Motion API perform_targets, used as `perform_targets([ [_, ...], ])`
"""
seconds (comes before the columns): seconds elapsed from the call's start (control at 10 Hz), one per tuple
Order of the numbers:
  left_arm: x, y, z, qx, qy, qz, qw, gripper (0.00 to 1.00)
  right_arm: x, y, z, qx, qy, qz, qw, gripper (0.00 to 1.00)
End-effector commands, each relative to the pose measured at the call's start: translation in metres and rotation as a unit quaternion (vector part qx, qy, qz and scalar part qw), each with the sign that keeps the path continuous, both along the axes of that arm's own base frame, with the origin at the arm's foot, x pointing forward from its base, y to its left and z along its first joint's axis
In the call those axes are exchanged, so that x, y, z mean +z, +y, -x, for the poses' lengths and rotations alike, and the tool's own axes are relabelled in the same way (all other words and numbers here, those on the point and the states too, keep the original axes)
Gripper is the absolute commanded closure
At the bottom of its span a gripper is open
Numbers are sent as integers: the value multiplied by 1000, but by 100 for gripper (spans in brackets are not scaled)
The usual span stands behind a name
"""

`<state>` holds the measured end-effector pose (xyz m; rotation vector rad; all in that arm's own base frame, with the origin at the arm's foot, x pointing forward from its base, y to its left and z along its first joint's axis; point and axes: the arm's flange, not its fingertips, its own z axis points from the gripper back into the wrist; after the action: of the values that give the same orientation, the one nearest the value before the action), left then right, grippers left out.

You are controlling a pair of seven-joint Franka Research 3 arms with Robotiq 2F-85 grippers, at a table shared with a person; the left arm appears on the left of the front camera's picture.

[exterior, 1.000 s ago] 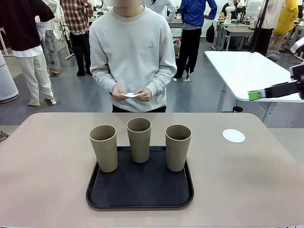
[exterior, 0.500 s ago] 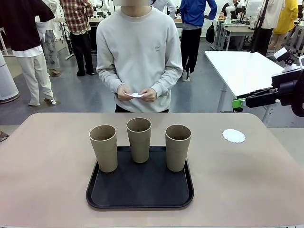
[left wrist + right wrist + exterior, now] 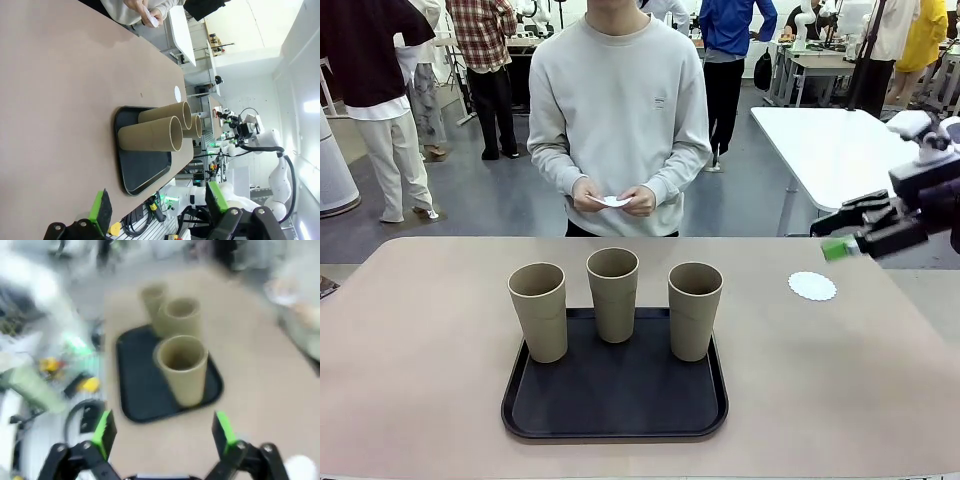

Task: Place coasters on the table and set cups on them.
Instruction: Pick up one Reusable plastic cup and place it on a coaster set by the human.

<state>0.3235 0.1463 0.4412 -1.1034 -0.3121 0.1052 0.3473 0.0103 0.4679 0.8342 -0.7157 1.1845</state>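
Three tan cups [image 3: 538,310] [image 3: 613,293] [image 3: 695,308] stand upright on a black tray [image 3: 610,400] in the middle of the beige table [image 3: 420,350]. One white lacy coaster [image 3: 812,286] lies on the table at the right. The person at the far side holds another white coaster [image 3: 613,201] in both hands at waist height. My right gripper [image 3: 845,238] hangs open in the air just above and right of the lying coaster. Its blurred wrist view looks down at the cups [image 3: 182,367] between wide-apart fingers. My left gripper [image 3: 157,200] is open and empty, off the table's left, facing the cups [image 3: 150,137].
A white table [image 3: 830,140] stands behind on the right, past my right arm. Other people stand farther back in the room. Bare tabletop lies to the left and right of the tray.
My right arm has swung down and leftward from beyond the table's right edge to a spot over the lying coaster. The person has shifted slightly to the right, still holding the coaster.
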Motion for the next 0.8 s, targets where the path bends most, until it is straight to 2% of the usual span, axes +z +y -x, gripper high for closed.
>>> perform_targets([
  [0.0, -1, 1, 1, -2, -7, 2, 1000, 0, -20, -1, -23, 107, -52, -20, 993, 0],
  [0.2, -1, 1, 1, -2, -7, 2, 1000, 0, -47, 16, -37, 123, -73, -64, 988, 0],
  [0.5, -1, 1, 1, -2, -7, 2, 1000, 0, -84, 28, -53, 78, -104, -149, 980, 0],
  [0.7, -1, 1, 1, -2, -7, 2, 1000, 0, -99, 30, -54, 50, -102, -138, 984, 0],
])
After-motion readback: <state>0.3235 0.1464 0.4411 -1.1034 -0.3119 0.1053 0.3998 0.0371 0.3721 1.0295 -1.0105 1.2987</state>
